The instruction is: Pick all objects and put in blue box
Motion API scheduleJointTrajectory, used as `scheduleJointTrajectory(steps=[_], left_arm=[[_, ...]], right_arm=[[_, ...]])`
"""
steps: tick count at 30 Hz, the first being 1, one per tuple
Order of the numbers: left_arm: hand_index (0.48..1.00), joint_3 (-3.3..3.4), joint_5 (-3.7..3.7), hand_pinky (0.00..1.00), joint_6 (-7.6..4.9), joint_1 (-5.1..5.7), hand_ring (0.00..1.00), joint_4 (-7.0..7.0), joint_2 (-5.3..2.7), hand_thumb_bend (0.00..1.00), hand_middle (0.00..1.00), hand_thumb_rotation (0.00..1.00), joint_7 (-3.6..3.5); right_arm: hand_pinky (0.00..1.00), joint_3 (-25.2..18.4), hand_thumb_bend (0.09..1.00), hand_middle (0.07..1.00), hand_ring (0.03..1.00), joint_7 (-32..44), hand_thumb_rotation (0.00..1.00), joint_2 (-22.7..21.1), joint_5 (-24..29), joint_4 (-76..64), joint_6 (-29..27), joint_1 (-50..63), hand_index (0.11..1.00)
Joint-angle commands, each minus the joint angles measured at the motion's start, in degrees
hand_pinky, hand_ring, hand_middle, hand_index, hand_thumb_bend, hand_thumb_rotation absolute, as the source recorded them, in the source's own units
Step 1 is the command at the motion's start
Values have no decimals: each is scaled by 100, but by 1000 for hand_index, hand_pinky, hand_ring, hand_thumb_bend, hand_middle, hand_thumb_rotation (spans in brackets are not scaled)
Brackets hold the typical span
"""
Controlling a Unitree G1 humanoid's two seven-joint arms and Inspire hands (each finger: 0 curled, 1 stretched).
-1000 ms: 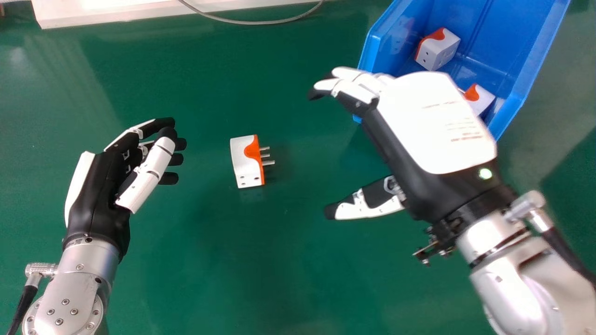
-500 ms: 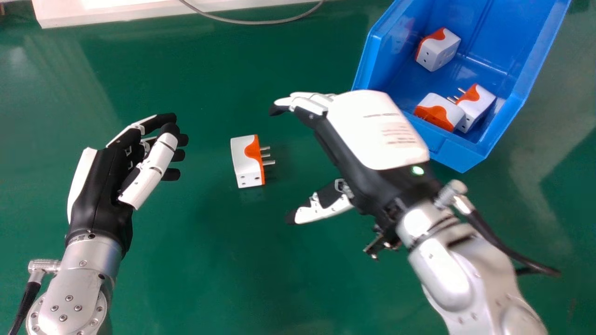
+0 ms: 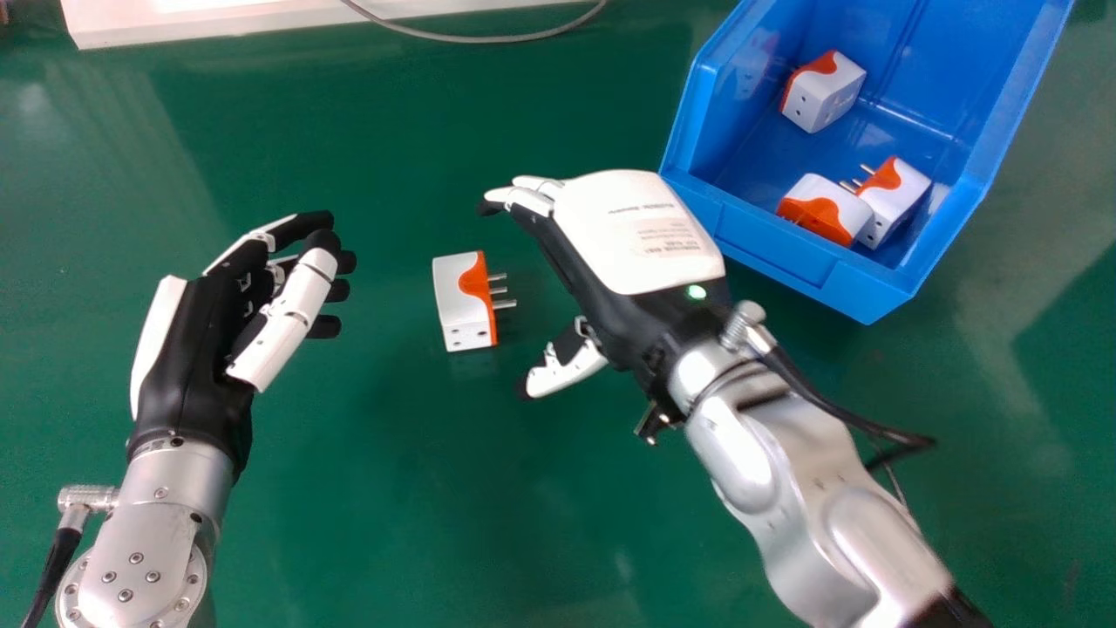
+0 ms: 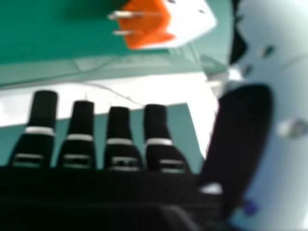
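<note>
The right hand's fingers [image 3: 528, 201] are open and empty, with 1 plug adapter [image 3: 459, 305] just left of their opening on the counter [image 3: 392, 523]. Best straddle its body, pinch squarely, then lift clear towards the blue box [image 3: 767, 240].

No text can be read.

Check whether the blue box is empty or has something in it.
Not empty: the blue box has three white-and-orange plugs lying inside it.
</note>
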Motion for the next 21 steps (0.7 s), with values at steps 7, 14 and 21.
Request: scheduleJointTrajectory(steps=[7, 14, 21], left_arm=[[785, -23, 42, 644, 17, 79, 719, -262, -19, 351, 724, 623, 74], [785, -47, 82, 644, -9, 149, 719, -326, -20, 350, 726, 622, 100], [785, -89, 153, 644, 55, 165, 719, -406, -41, 348, 726, 623, 146]], right_arm=[[737, 187, 741, 893, 864, -307, 140, 208, 162, 909, -122, -836, 813], [739, 439, 757, 894, 862, -367, 115, 325, 149, 1703, -75, -1372, 814], [739, 647, 748, 896, 867, -65, 97, 421, 180, 2141, 79, -1841, 823]])
